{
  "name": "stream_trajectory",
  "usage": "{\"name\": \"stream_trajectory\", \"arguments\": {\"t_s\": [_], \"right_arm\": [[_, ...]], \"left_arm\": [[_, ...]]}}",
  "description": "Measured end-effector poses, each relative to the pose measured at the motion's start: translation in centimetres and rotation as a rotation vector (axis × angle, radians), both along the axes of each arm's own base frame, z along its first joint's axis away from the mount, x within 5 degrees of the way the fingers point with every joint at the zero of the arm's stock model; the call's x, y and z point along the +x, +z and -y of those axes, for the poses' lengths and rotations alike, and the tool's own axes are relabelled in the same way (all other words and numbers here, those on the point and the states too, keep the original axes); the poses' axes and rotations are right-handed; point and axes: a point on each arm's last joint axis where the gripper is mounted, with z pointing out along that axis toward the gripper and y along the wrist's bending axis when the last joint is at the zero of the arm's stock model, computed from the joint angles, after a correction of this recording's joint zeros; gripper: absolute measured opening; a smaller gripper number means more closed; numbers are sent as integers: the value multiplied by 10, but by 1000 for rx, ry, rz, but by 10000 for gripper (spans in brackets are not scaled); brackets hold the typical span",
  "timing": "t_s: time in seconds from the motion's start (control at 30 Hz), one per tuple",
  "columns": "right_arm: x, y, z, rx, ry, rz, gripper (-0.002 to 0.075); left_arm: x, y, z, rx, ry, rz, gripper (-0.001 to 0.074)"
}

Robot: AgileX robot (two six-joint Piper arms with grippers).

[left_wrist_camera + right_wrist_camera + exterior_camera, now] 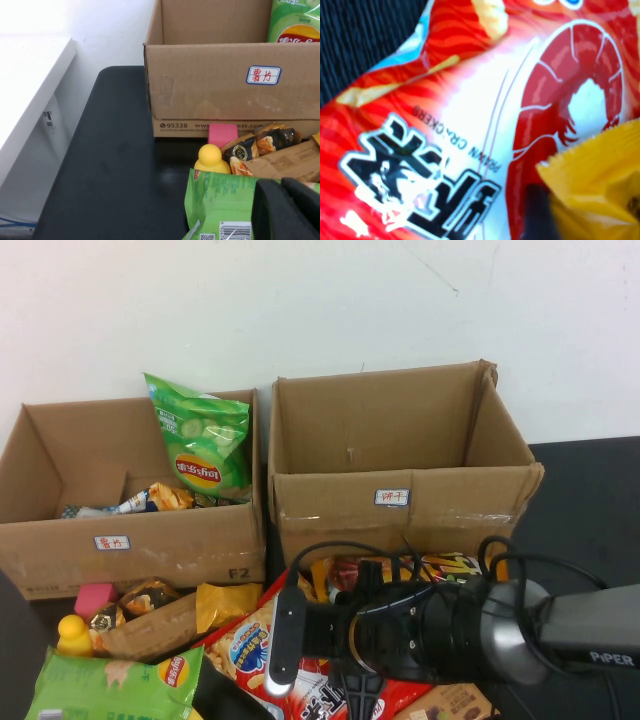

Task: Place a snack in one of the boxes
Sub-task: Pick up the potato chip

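Note:
Two open cardboard boxes stand at the back. The left box (130,540) holds a green Lay's bag (203,435) and other packets; it also shows in the left wrist view (210,85). The right box (330,500) looks empty. My right gripper (358,690) hangs low over a red prawn-cracker bag (250,650) in the snack pile. In the right wrist view a yellow packet (600,190) lies right against the gripper, over the red bag (470,125). My left gripper (290,210) is shut and empty above a green snack bag (225,200).
The pile in front of the boxes holds a yellow duck-shaped toy (72,633), a pink block (95,597), a brown packet (150,630) and a green bag (110,685). The dark table (120,165) stands beside a white table on the left.

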Motion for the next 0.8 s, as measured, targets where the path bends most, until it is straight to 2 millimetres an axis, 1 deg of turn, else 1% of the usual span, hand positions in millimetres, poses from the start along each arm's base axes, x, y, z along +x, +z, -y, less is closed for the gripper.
{"name": "stream_trajectory", "arguments": {"t_s": [0.07,0.13,0.2,0.23,0.3,0.37,0.47,0.53,0.63,0.73,0.8], "right_arm": [[1,1,0,-8,-5,5,283],[3,4,0,-16,-34,9,141],[5,7,1,-17,-69,15,68],[6,10,1,-15,-88,19,46],[6,21,3,3,-122,29,24],[5,38,6,36,-147,46,15],[0,79,10,133,-179,85,9],[-8,109,13,210,-183,112,8],[-23,149,18,327,-172,146,7],[-36,183,23,441,-139,184,7],[-41,199,25,516,-106,210,7]], "left_arm": [[0,0,0,0,0,0,-2],[0,0,0,0,0,0,-2],[0,0,0,0,0,0,-2],[0,0,0,0,0,0,-2],[0,0,0,0,0,0,-2],[0,0,0,0,0,0,-2],[0,0,0,0,0,0,-2],[0,0,0,0,0,0,-2],[0,0,0,0,0,0,-2],[0,0,0,0,0,0,-2],[0,0,0,0,0,0,-2]]}}
